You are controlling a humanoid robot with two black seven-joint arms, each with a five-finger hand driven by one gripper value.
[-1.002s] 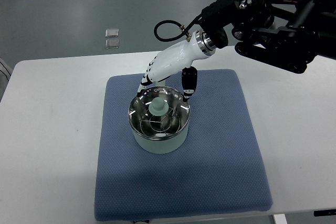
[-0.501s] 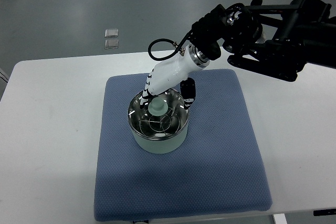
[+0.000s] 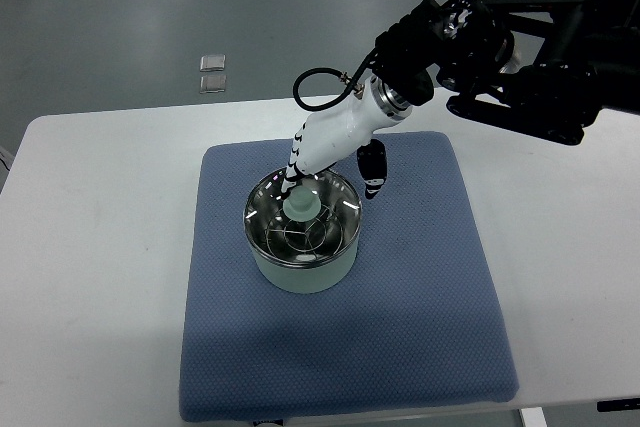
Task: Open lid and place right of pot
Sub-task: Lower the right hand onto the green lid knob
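Note:
A pale green pot (image 3: 303,269) stands on the blue mat (image 3: 420,277), closed by a glass lid (image 3: 304,219) with a pale green knob (image 3: 301,204). My right hand (image 3: 330,182), white with black fingertips, hovers over the far side of the lid. Its fingers (image 3: 292,169) reach down just behind the knob and the thumb (image 3: 373,175) hangs to the right of the rim. They are spread and hold nothing. The black right arm (image 3: 500,37) comes in from the upper right. The left arm is out of view.
The mat lies on a white table (image 3: 90,247). Bare mat stretches to the right of the pot (image 3: 430,237). Two small clear packets (image 3: 212,72) lie on the grey floor beyond the table's far edge.
The right hand dipped toward the lid's knob, then drew back slightly up and right. The thumb has swung outward past the rim. Pot and lid have not moved.

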